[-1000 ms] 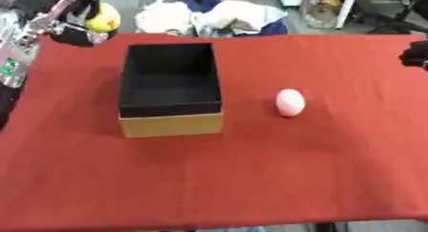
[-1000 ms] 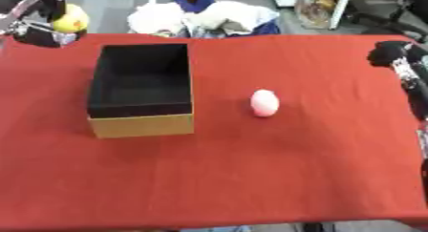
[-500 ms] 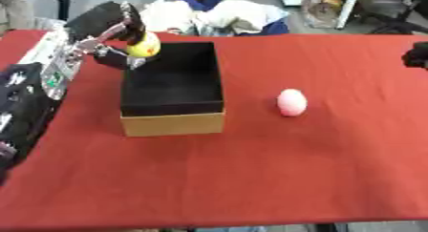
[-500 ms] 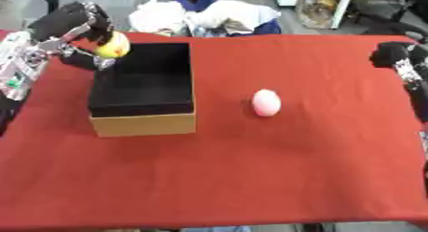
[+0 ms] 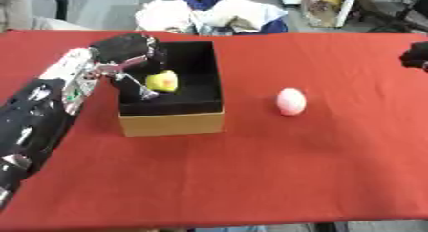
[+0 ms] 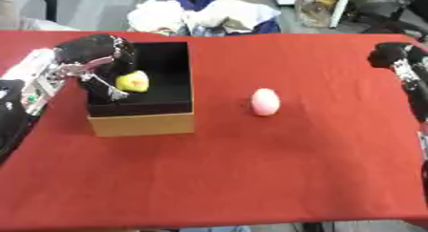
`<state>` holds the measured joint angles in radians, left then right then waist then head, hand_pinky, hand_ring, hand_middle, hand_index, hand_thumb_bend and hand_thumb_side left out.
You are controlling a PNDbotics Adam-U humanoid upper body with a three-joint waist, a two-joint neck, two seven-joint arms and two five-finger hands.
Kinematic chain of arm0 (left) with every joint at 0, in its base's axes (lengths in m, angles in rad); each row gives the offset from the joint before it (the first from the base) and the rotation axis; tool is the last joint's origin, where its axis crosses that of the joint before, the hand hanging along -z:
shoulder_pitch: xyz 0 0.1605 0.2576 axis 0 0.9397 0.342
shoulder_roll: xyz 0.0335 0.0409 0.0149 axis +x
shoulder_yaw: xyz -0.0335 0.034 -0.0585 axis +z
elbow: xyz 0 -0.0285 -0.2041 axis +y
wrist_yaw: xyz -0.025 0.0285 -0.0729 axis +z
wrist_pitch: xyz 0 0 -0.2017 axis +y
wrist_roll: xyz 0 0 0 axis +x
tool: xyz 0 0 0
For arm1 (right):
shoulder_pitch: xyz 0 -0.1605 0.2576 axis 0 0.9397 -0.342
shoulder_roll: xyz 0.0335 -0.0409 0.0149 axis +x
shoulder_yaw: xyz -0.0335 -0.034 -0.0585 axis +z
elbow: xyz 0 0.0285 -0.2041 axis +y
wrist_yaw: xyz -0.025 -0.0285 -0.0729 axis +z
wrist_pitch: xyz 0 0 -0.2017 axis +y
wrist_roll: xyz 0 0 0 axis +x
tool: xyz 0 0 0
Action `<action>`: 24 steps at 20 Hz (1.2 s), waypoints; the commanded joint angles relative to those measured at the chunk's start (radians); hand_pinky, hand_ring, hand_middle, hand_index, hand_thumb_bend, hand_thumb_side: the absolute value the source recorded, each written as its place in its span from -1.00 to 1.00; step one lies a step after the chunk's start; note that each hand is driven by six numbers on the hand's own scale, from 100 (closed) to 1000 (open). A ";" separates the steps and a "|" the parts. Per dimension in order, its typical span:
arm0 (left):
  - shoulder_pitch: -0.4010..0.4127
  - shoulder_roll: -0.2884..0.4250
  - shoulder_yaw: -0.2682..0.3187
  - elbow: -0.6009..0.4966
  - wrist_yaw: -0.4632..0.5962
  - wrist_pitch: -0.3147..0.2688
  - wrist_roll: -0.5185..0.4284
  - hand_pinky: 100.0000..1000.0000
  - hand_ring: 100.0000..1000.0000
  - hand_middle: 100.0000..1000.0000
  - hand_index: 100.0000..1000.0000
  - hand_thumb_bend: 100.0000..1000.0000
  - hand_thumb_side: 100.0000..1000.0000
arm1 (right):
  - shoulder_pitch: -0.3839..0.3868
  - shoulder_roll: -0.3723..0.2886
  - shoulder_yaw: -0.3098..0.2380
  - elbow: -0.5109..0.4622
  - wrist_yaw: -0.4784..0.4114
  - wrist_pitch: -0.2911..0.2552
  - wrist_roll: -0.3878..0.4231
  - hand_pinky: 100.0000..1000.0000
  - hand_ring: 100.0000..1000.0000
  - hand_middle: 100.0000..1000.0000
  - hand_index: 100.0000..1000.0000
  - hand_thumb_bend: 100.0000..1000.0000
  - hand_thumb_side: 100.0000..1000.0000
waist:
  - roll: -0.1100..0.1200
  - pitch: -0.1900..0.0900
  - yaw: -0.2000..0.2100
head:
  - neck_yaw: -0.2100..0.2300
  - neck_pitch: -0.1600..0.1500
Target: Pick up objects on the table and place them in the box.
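An open cardboard box (image 5: pixel 172 123) with a black inside stands left of centre on the red table (image 5: pixel 276 178). My left hand (image 5: pixel 125 52) hangs over the box's left wall, its fingers (image 5: pixel 133 83) bent and reaching into it. A yellow object with a red spot (image 5: pixel 163 81) is inside the box against those fingers, no longer wrapped by them. A pink ball (image 5: pixel 291 101) lies on the cloth to the right of the box. My right hand (image 6: pixel 391 54) is at the far right edge of the table, away from both objects.
A pile of white cloth and bags (image 5: pixel 210 15) lies just beyond the table's far edge, behind the box. My left forearm (image 5: pixel 37 116) runs along the table's left side. Red cloth spreads bare in front of the box and the ball.
My left hand carried the yellow object from the far left corner over the box's rim and down into the box, and its fingers have opened partway. The pink object and right hand stayed put.
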<state>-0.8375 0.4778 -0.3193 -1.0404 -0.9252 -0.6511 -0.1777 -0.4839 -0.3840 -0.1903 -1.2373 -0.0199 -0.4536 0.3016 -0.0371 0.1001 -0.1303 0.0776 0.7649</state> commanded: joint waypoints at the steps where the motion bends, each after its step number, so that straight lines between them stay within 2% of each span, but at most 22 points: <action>1: -0.018 0.045 0.008 -0.037 -0.010 -0.015 -0.037 0.24 0.21 0.19 0.48 -0.16 -0.59 | -0.017 -0.026 -0.006 -0.007 -0.007 -0.003 0.002 0.42 0.37 0.19 0.46 -1.00 0.48 | 0.000 -0.012 0.001 | 0.000 0.005; 5: -0.013 0.076 0.014 -0.073 0.007 -0.026 -0.065 0.34 0.33 0.33 0.58 -0.02 -0.55 | -0.018 -0.030 -0.005 0.000 -0.003 -0.003 0.006 0.42 0.37 0.19 0.46 -1.00 0.49 | 0.001 -0.014 0.008 | -0.001 0.005; 9: -0.002 0.116 0.028 -0.149 0.074 -0.016 -0.061 0.34 0.32 0.33 0.58 -0.03 -0.64 | -0.040 -0.047 0.004 0.022 0.011 -0.009 0.015 0.42 0.37 0.20 0.47 -1.00 0.48 | 0.002 -0.018 0.016 | -0.004 0.005; 10: 0.004 0.127 0.038 -0.176 0.105 -0.006 -0.053 0.32 0.28 0.30 0.57 -0.09 -0.75 | -0.056 -0.059 0.012 0.034 0.019 -0.014 0.021 0.42 0.37 0.20 0.48 -1.00 0.48 | 0.003 -0.020 0.019 | -0.007 0.005; 13: 0.030 0.160 0.068 -0.262 0.208 0.040 -0.037 0.30 0.25 0.27 0.56 -0.14 -0.86 | -0.115 -0.099 0.045 0.099 0.051 -0.040 0.041 0.42 0.38 0.21 0.48 -1.00 0.47 | 0.004 -0.024 0.028 | -0.014 0.005; 14: 0.042 0.169 0.082 -0.292 0.248 0.060 -0.032 0.28 0.21 0.25 0.56 -0.23 -0.99 | -0.141 -0.115 0.060 0.129 0.064 -0.052 0.051 0.42 0.38 0.22 0.48 -1.00 0.46 | 0.004 -0.026 0.033 | -0.016 0.005; 17: 0.083 0.195 0.121 -0.382 0.360 0.119 -0.031 0.27 0.18 0.22 0.55 -0.28 -1.00 | -0.214 -0.152 0.103 0.229 0.111 -0.102 0.084 0.42 0.39 0.23 0.49 -1.00 0.45 | 0.003 -0.031 0.043 | -0.021 0.005; 18: 0.101 0.202 0.134 -0.411 0.394 0.139 -0.032 0.25 0.16 0.20 0.54 -0.40 -1.00 | -0.239 -0.162 0.120 0.264 0.133 -0.124 0.098 0.43 0.40 0.24 0.49 -1.00 0.37 | 0.003 -0.032 0.048 | -0.023 0.005; 19: 0.119 0.209 0.145 -0.439 0.428 0.159 -0.035 0.25 0.15 0.20 0.54 -0.41 -1.00 | -0.264 -0.168 0.135 0.302 0.157 -0.147 0.114 0.43 0.40 0.24 0.49 -1.00 0.35 | 0.003 -0.033 0.051 | -0.025 0.005; 20: 0.139 0.214 0.155 -0.465 0.458 0.176 -0.039 0.24 0.14 0.18 0.54 -0.50 -1.00 | -0.287 -0.173 0.150 0.340 0.183 -0.171 0.130 0.43 0.41 0.26 0.49 -1.00 0.20 | 0.003 -0.034 0.056 | -0.027 0.005; 21: 0.159 0.217 0.165 -0.489 0.484 0.192 -0.044 0.24 0.14 0.18 0.54 -0.52 -1.00 | -0.308 -0.174 0.162 0.376 0.209 -0.194 0.146 0.44 0.42 0.27 0.49 -1.00 0.16 | 0.003 -0.035 0.059 | -0.028 0.005; 22: 0.178 0.217 0.175 -0.511 0.506 0.207 -0.048 0.23 0.12 0.17 0.54 -0.67 -1.00 | -0.326 -0.174 0.173 0.410 0.234 -0.215 0.162 0.45 0.44 0.30 0.51 -1.00 -0.10 | 0.003 -0.036 0.063 | -0.030 0.005; 24: 0.218 0.212 0.197 -0.546 0.549 0.236 -0.053 0.23 0.10 0.16 0.54 -0.80 -1.00 | -0.363 -0.167 0.195 0.475 0.289 -0.257 0.200 0.47 0.46 0.33 0.54 -1.00 -0.42 | 0.002 -0.038 0.072 | -0.034 0.005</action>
<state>-0.6083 0.6606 -0.1488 -1.5480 -0.4072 -0.4346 -0.2295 -0.8206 -0.5174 -0.0054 -0.7904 0.2357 -0.6785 0.4768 -0.0355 0.0790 -0.0557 0.0489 0.7649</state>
